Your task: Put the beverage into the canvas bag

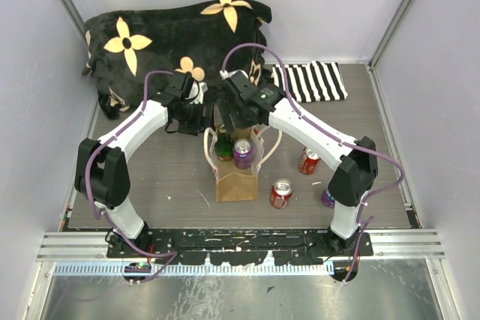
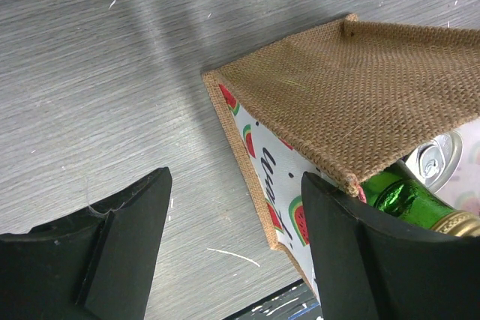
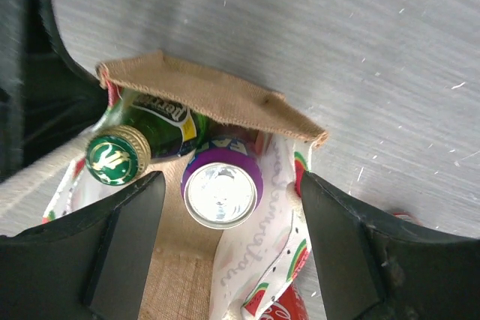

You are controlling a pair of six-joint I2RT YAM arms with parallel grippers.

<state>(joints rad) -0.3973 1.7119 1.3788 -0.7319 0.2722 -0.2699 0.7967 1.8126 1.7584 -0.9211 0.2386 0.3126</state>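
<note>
The tan canvas bag (image 1: 236, 179) stands upright at the table's middle, its white watermelon-print lining showing. Inside it stand a green glass bottle (image 1: 223, 145) and a purple can (image 1: 243, 153). My right gripper (image 1: 234, 119) is open just above the bag's far side. In the right wrist view the purple can (image 3: 221, 192) sits below and between its spread fingers, untouched, with the bottle (image 3: 116, 157) beside it. My left gripper (image 1: 196, 118) is open and empty at the bag's far left. In the left wrist view the bag's corner (image 2: 337, 95) lies by its right finger (image 2: 352, 245).
Two red cans (image 1: 309, 161) (image 1: 280, 193) stand right of the bag. Another purple can (image 1: 328, 198) is half hidden by the right arm's base. A black flowered cushion (image 1: 172, 35) and a striped cloth (image 1: 311, 82) lie at the back. Grey walls close in both sides.
</note>
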